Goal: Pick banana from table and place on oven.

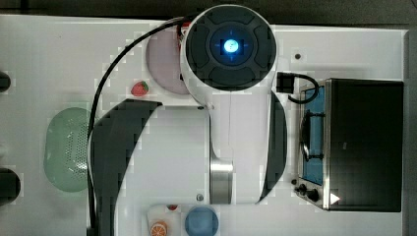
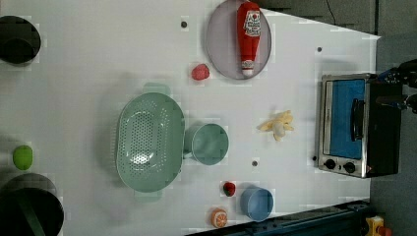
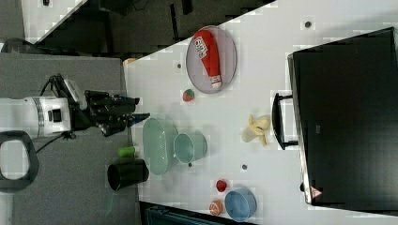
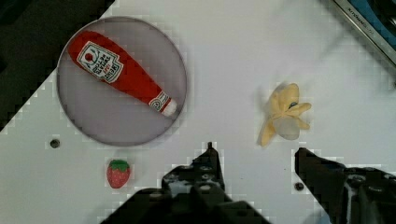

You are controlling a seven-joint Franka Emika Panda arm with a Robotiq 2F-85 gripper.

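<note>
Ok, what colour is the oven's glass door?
Blue-tinted glass in a silver frame on the oven, clearest in the left view.

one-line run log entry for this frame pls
phase: pre-grasp | end effector: open, empty, above white table | yellow peeled banana: on table, beside oven door | black-topped silver toaster oven: top bare

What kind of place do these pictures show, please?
Probably a robot lab bench set up as a play kitchen. A white table with screw holes carries a toaster oven, toy food such as a peeled banana and a ketchup bottle, and a green colander.
</note>
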